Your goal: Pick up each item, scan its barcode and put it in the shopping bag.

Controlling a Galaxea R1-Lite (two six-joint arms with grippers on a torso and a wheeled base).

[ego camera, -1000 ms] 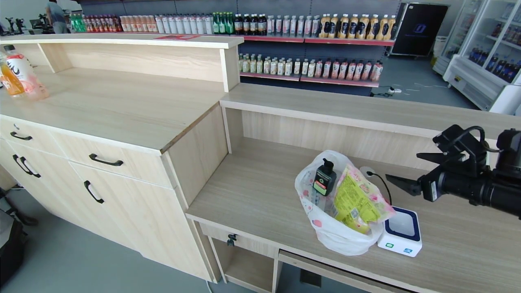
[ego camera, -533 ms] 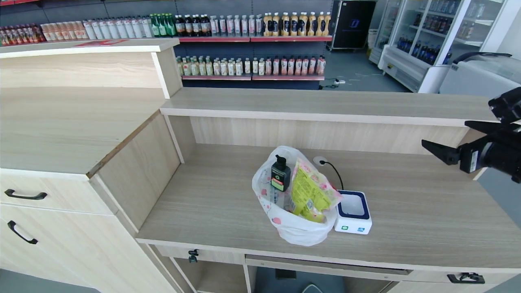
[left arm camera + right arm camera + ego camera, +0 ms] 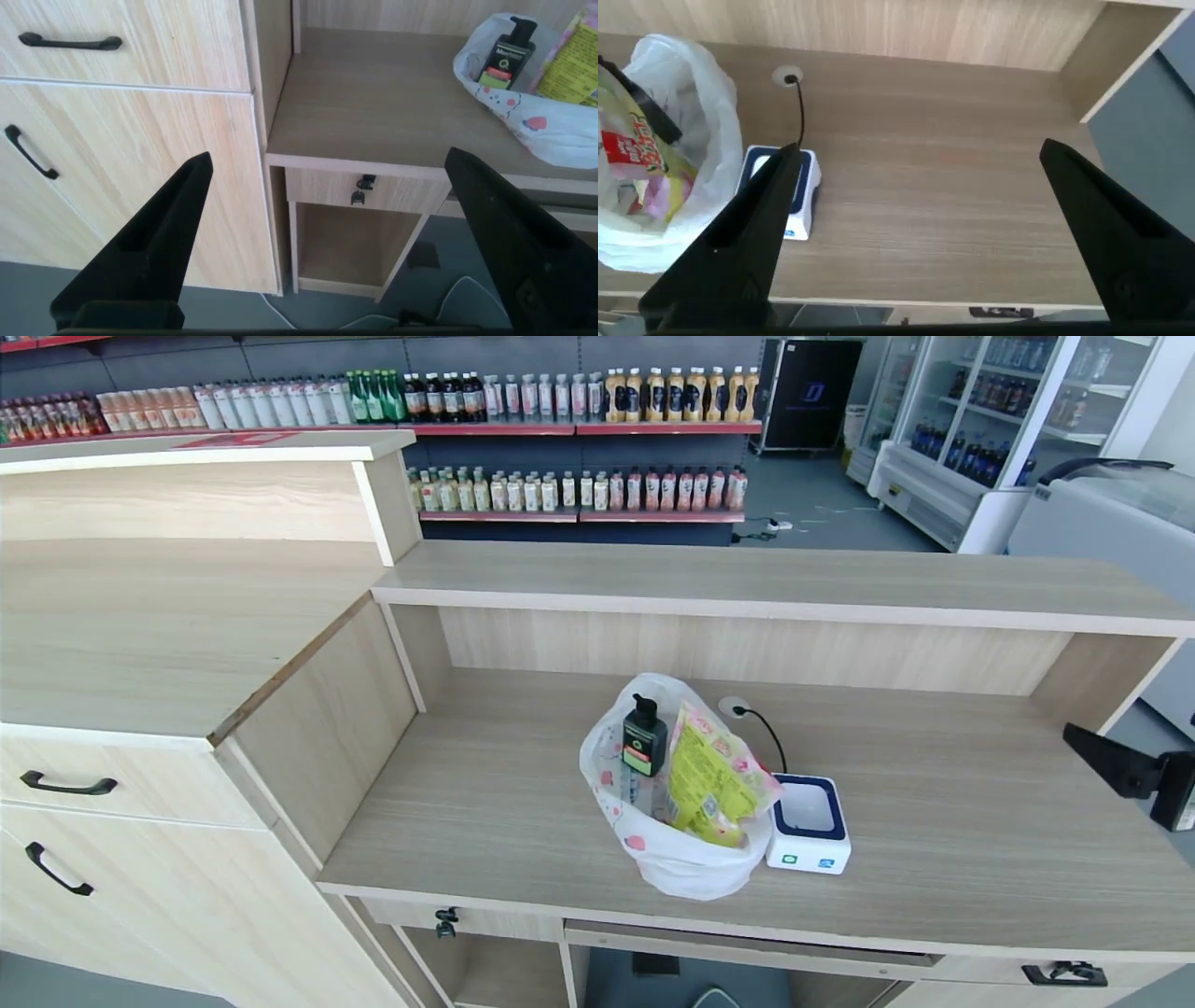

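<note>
The bag [image 3: 672, 859] is sitting near the front edge of the worktop [image 3: 934, 803], touching the scanner [image 3: 808, 826]. A bottle [image 3: 644, 739] and a yellow packet [image 3: 714, 775] are standing inside it. The left claw [image 3: 327, 159] and right claw [image 3: 915, 154] are hanging wide open, holding nothing. The packet is sticking up high, but the soft bag is sitting upright, with both claws clear of it.

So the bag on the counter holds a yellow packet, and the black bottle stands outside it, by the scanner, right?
Not quite. The bottle is not outside: it stands inside the bag, next to the yellow packet, as the head view shows. The rest holds: the bag is on the counter, with the scanner right beside it.
</note>
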